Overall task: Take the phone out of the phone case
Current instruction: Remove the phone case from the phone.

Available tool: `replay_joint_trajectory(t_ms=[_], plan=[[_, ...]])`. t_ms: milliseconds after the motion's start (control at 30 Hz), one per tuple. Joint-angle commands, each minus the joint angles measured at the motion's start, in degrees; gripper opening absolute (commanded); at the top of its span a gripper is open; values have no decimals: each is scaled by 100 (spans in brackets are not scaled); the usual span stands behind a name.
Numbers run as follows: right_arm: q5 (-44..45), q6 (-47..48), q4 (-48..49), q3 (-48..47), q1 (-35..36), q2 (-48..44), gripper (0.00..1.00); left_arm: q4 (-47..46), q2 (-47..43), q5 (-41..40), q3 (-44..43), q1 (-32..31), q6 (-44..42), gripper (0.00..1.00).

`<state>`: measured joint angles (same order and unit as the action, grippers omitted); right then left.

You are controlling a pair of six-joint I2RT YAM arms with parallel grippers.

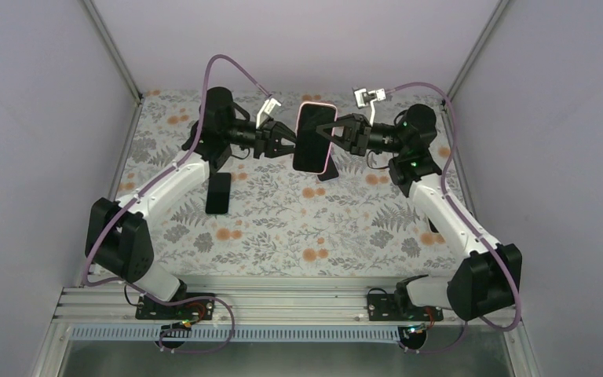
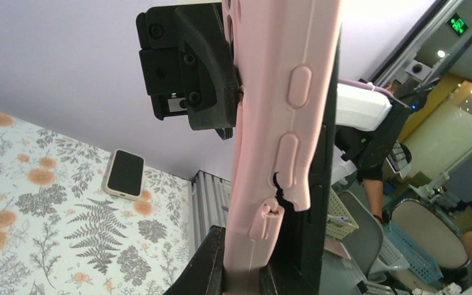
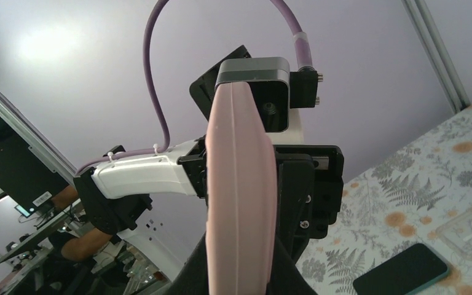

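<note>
Pink phone case (image 2: 264, 123), held aloft, encloses the dark phone (image 1: 312, 145).

The case (image 2: 283, 123) is pale pink all over, and the phone (image 1: 312, 137) in it shows a black face. The worktop (image 1: 283, 220) is off-white, printed with grey ferns and orange flowers. Another phone (image 1: 218, 193) lying on it is black. The 2 arms (image 1: 169, 182) are white with black joints, their cables (image 3: 147, 58) purple. The walls (image 1: 298, 39) are pale lilac.
</note>
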<state>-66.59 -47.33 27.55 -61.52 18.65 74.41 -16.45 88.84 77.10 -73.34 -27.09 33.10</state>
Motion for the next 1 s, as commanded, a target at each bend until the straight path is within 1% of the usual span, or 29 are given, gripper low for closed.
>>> replay_joint_trajectory(t_ms=[0, 33, 67, 100, 133, 167, 267, 333, 433, 567, 700, 733, 767, 833, 967], plan=[[-1151, 460, -960, -78, 193, 348, 4, -1317, -202, -380, 132, -155, 925, 2], [-1136, 449, -985, -137, 149, 365, 6, -1374, -224, -402, 183, -132, 994, 2], [-1101, 451, -1037, -211, 105, 371, 11, -1390, -238, -432, 222, -97, 1042, 3], [-1068, 471, -1108, -291, 51, 390, 20, -1365, -243, -488, 241, -64, 1067, 2], [-1041, 506, -1181, -392, -9, 399, 25, -1317, -240, -533, 248, -16, 1087, 2], [-1000, 570, -1304, -493, -71, 410, 34, -1261, -228, -583, 243, 32, 1096, 2], [-867, 1018, -1892, -913, -259, 466, 46, -1077, -187, -769, 288, 187, 1181, 2], [-735, 1287, -2226, -1164, -387, 493, 51, -1045, -163, -914, 366, 286, 1330, 2], [-455, 1662, -2625, -1416, -565, 496, 65, -976, -138, -1136, 468, 406, 1503, 2], [321, 2559, -3313, -1690, -611, 417, 81, -626, -112, -1517, 515, 553, 1610, 2], [1531, 3459, -3765, -1710, -379, 180, 92, -289, -42, -2007, 518, 654, 1897, 2], [1867, 3696, -3891, -1726, -263, 146, 96, -147, -22, -2150, 455, 663, 1900, 2], [2213, 3947, -4009, -1736, -134, 124, 98, 111, 7, -2305, 355, 669, 1850, 2], [2867, 4381, -4124, -1700, 152, 60, 97, 667, 81, -2608, 153, 670, 1765, 2], [4143, 5171, -4137, -1531, 733, -14, 92, 978, 184, -2888, -5, 671, 1896, 2]])
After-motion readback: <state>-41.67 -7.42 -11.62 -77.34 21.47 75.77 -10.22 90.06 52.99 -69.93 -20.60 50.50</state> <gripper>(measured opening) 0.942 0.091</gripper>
